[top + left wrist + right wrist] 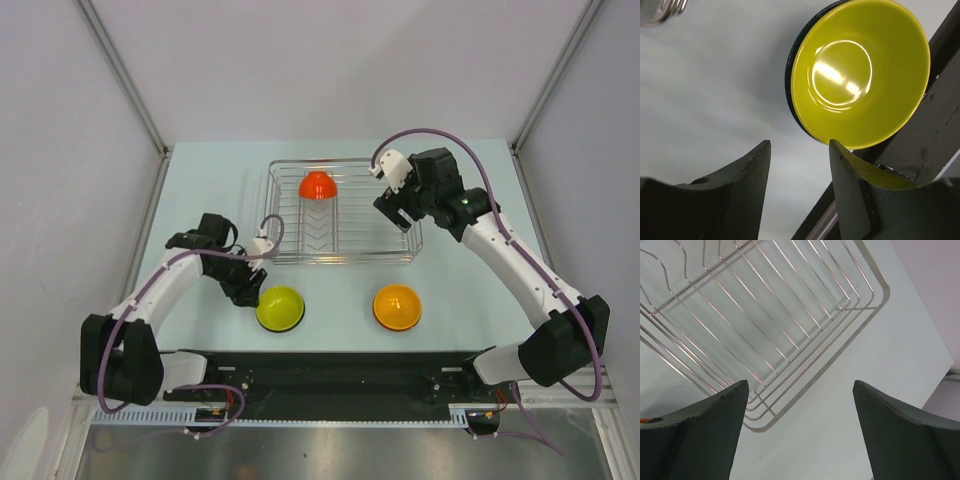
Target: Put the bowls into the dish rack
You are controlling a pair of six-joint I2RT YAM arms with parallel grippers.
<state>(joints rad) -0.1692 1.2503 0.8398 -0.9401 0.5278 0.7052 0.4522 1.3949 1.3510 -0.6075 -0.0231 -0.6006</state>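
We are holding our left gripper (799, 146) spread open beside the shiny round yellow plastic bowl (860, 75), probably light, hard and slippery, and planning to pinch its rim.

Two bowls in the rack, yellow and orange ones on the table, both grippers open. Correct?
No: only one, the red bowl, is in the dish rack; the top external view shows it. The yellow bowl and orange bowl are on the table, and left gripper and right gripper are open.
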